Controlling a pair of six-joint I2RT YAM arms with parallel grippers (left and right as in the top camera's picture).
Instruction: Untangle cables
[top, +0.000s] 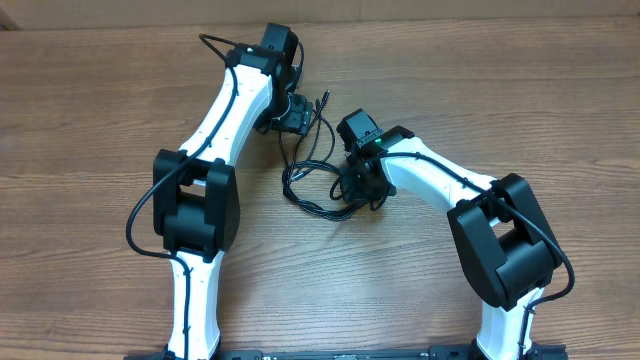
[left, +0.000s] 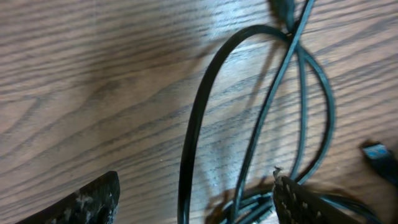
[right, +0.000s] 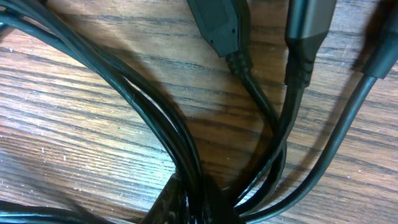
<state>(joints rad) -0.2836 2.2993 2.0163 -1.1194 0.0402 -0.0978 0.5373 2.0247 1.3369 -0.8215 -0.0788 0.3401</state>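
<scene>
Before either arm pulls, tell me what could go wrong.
The right gripper pinches several strands of the cables together, so pulling may tighten the tangle. The left gripper stands open where strands cross; closing there could catch two. The plugs may snag in a loop.

We see a table (top: 500, 80) of mid-brown wood, its darker streaky grain running from nine to three o'clock. The cables (top: 305, 185) at its middle are glossy black throughout. The left arm (top: 228, 105), toward ten o'clock, and the right arm (top: 430, 175), toward four o'clock, are white with black joints. In the left wrist view the fingers (left: 93, 202) are black flecked with grey, and a plug (left: 376, 154) at four o'clock is blue-tipped. In the right wrist view, a grey plug (right: 308, 18) sits at twelve o'clock.
</scene>
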